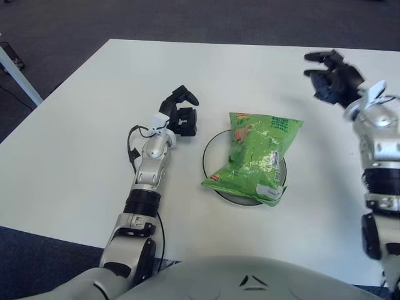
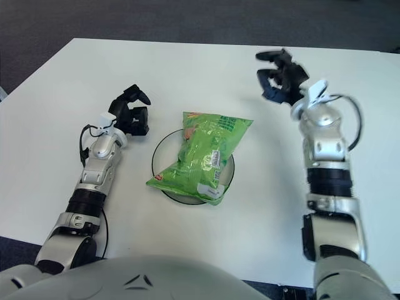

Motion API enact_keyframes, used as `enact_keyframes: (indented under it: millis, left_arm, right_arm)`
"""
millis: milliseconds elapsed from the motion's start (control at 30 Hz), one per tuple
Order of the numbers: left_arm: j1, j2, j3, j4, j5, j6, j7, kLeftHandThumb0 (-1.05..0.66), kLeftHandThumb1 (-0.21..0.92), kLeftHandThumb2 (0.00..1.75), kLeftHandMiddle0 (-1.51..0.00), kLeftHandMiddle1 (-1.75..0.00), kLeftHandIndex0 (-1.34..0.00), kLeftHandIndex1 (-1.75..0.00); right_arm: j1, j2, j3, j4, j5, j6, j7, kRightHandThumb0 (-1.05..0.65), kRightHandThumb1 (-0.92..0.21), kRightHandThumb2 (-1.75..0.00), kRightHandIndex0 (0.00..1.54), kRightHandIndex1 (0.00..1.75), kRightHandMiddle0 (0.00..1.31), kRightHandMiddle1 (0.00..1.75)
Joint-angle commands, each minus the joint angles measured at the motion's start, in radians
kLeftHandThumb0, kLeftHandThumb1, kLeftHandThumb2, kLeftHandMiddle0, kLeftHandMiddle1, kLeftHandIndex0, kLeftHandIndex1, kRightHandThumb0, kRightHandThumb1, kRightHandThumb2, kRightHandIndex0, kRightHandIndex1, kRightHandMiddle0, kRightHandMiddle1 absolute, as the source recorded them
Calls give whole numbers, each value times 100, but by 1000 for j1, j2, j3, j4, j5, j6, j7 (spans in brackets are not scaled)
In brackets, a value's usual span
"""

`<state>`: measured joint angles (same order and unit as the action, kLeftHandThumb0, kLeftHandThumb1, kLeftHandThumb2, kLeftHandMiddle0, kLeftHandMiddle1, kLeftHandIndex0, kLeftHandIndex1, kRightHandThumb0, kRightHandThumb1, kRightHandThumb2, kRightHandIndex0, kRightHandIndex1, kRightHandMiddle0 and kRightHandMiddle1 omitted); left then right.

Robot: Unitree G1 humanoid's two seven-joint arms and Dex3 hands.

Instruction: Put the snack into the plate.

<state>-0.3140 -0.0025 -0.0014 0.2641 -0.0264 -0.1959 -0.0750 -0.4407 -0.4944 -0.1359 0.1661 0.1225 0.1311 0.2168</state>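
My left hand (image 1: 180, 114), black with three fingers, is on the left side of the big white table (image 1: 75, 144). It sits just to the left of the plate. Its fingers are curled in, and there is nothing in them. A thin black wire (image 1: 133, 147) loops beside my silver wrist.

In the middle of the table is the round clear plate with a dark rim (image 1: 211, 150). The shiny green snack bag (image 1: 255, 155) lies on top of it. The bag covers most of the plate. Its top end sticks out past the far rim, and its lower corner with a white label sticks out past the near rim, on the right. Only the left part of the plate, a bit at the bottom and a strip of the right edge show.

My right hand (image 2: 279, 77) is on the right, up toward the far edge of the table. It is well apart from the bag and the plate. Its black fingers are spread a little and bent, and it holds nothing. I cannot tell if it touches the table.
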Motion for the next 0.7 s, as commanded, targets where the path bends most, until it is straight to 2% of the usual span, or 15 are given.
enact_keyframes:
  millis: [0, 167, 200, 300, 467, 667]
  left_arm:
    - [66, -1, 0, 42, 1, -9, -2, -48, 32, 131, -131, -175, -61, -175]
    - [67, -3, -2, 45, 7, -18, 5, -48, 32, 131, -131, -175, -61, -175]
    - [68, -4, -2, 44, 7, -18, 5, -47, 32, 131, -131, -175, -61, -175]
    - [68, -6, -1, 43, 2, -16, 3, -47, 33, 130, -131, -175, -60, -175]
    - [63, -11, 11, 47, -29, 12, -13, -47, 33, 130, -131, -175, -60, -175]
    - [65, -20, 20, 34, -61, 51, -18, -47, 34, 129, -130, -175, -59, -175]
  right_arm:
    - [-3, 43, -54, 5, -16, -39, -91, -37, -91, -58, 12, 115, 15, 166]
    - [26, 114, -98, 28, -7, -114, -165, -35, -92, -53, 22, 128, 19, 173]
    - [36, 130, -109, 32, -1, -135, -177, -35, -91, -55, 32, 133, 20, 174]
    - [55, 161, -130, 47, 10, -184, -194, -36, -87, -59, 44, 139, 22, 174]
    - [65, 237, -154, 49, 25, -209, -257, -40, -64, -90, 67, 151, 37, 175]
    - [85, 326, -168, -19, 30, -178, -354, -43, -48, -111, 85, 169, 49, 175]
